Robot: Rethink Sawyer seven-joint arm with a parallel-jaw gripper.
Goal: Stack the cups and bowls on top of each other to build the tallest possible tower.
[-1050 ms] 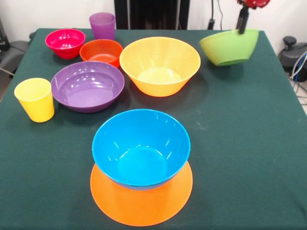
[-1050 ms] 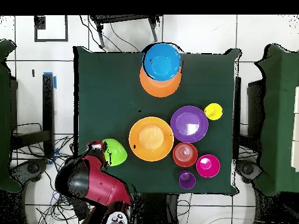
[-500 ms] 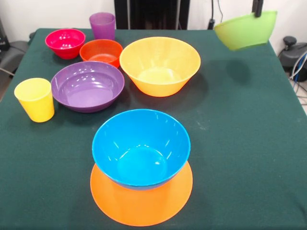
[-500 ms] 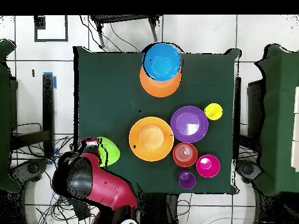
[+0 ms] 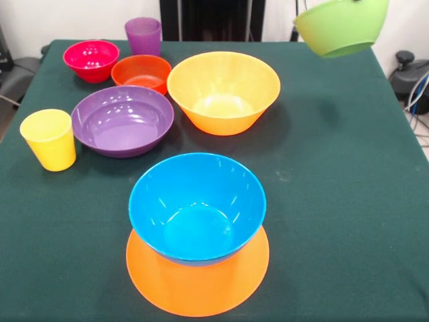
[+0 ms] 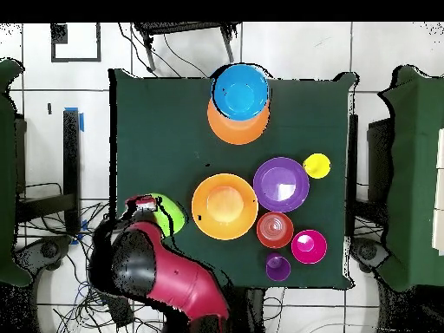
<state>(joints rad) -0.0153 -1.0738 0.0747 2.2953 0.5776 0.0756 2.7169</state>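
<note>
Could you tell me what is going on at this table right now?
The robot arm holds the green bowl in the air above a far corner of the table. The blue bowl sits on an upturned orange bowl, the tower's start. The other bowls and both cups rest separately on the cloth.

I observed a dark green tablecloth (image 5: 348,201) covering the table. White floor tiles (image 6: 295,52) surrounded it. Cables (image 6: 52,204) lay on the floor beside blue tape (image 6: 81,119).
</note>
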